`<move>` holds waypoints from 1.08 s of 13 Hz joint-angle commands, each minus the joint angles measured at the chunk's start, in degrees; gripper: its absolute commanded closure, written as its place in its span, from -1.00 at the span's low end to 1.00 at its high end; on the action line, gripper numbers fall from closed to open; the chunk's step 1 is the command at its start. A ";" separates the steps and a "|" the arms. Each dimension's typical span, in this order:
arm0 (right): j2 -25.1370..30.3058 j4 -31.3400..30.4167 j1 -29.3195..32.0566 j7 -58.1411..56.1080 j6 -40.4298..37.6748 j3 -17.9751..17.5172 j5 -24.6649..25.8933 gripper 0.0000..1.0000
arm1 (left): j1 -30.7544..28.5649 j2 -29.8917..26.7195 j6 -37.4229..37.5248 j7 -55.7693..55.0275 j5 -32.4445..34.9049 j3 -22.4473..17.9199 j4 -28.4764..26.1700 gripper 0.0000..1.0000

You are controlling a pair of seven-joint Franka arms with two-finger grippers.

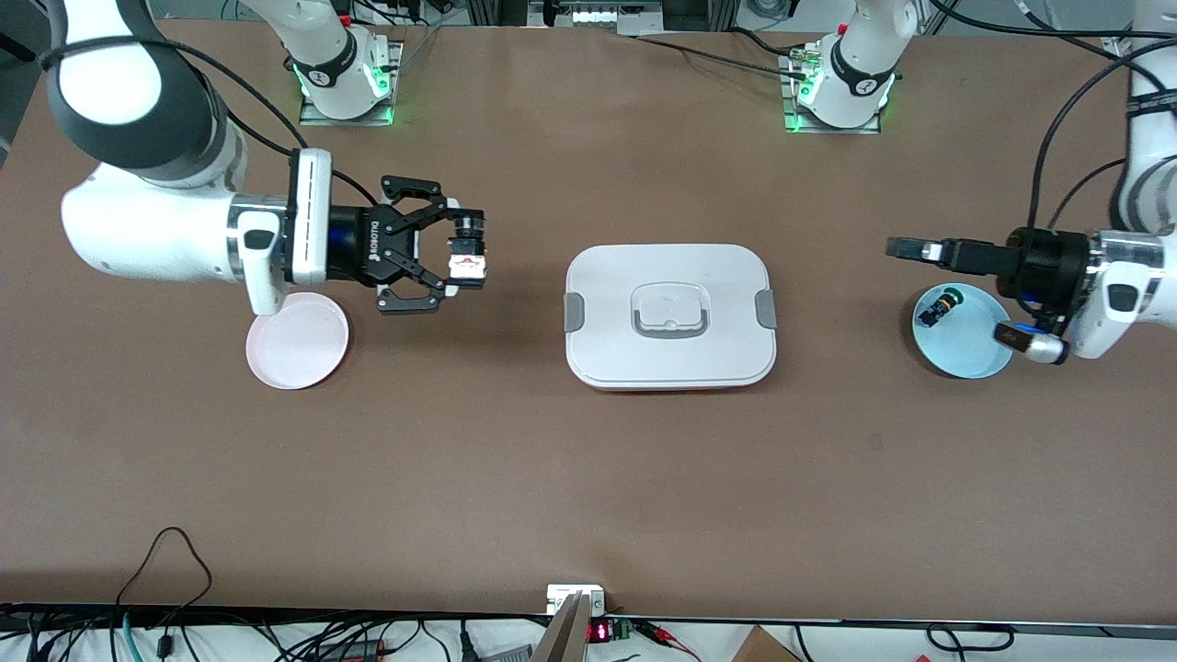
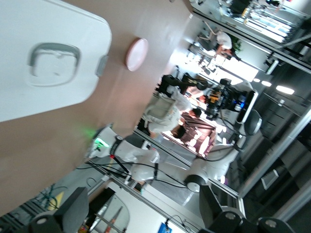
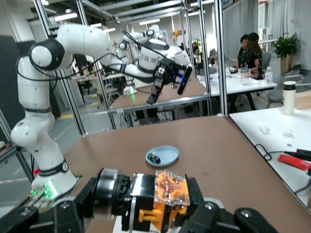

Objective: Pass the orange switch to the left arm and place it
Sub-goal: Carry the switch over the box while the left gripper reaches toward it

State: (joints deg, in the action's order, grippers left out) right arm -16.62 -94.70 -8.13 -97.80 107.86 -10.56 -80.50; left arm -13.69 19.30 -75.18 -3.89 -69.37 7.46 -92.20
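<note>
Orange switch (image 1: 466,257) is clamped in the right gripper (image 1: 460,258) beside the box (image 1: 670,317); the left gripper (image 1: 910,249), fingers apart, is held over the blue plate (image 1: 961,354).

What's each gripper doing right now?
Right gripper: shut on the orange switch, up beside the box.
Left gripper: open, empty, over the blue plate.
</note>
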 commanded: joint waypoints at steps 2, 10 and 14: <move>-2.79 -0.05 -4.07 -4.06 1.65 0.10 -9.83 0.76 | 0.42 -1.63 -9.95 3.80 -3.92 7.63 -2.89 -1.00; -6.31 2.40 -13.04 -3.45 15.35 0.10 -16.09 0.77 | 1.56 0.64 -37.48 3.63 -9.64 25.49 -4.92 -1.00; -6.93 4.26 -15.33 -3.19 18.96 0.10 -16.09 0.77 | 6.03 1.44 -44.06 3.37 -14.92 25.50 -4.83 -1.00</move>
State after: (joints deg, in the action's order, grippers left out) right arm -22.65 -92.48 -22.27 -100.78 125.20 -10.65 -95.38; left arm -9.54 20.29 -115.97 -1.71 -82.32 32.59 -97.27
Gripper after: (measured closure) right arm 0.251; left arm 0.000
